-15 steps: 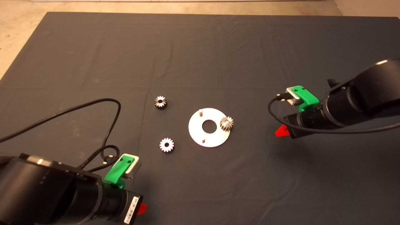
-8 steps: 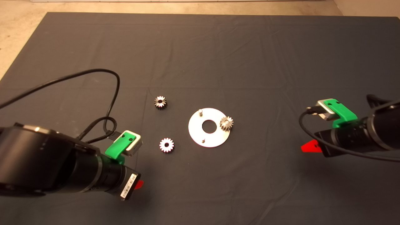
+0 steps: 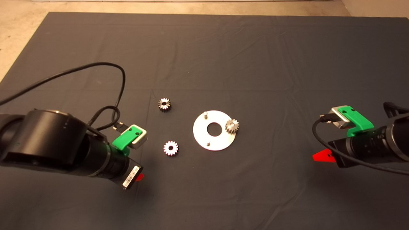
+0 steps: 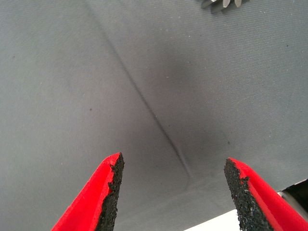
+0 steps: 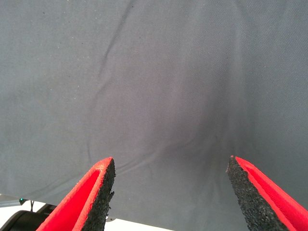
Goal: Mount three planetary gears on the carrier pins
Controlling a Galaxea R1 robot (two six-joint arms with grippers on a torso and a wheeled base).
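A flat shiny carrier disc (image 3: 219,140) lies at the mat's middle. One planetary gear (image 3: 232,126) sits on its right pin. Two bare carrier pins stand at its top left (image 3: 205,114) and bottom (image 3: 208,144). Two loose gears lie left of the disc, one (image 3: 164,104) farther back and one (image 3: 170,148) nearer. My left gripper (image 3: 139,177) hovers open just left of and below the nearer gear, whose teeth (image 4: 222,4) peek in at the left wrist view's edge. My right gripper (image 3: 322,156) is open over bare mat far right of the disc.
The dark mat (image 3: 204,57) is creased, with one fold line running down from near the farther gear. Pale floor (image 3: 19,28) shows beyond the mat's far and left edges. Black cables loop from both wrists.
The left arm has advanced up and right towards the nearer loose gear. The right arm has pulled back to the right, away from the disc. The gears and disc have not moved.
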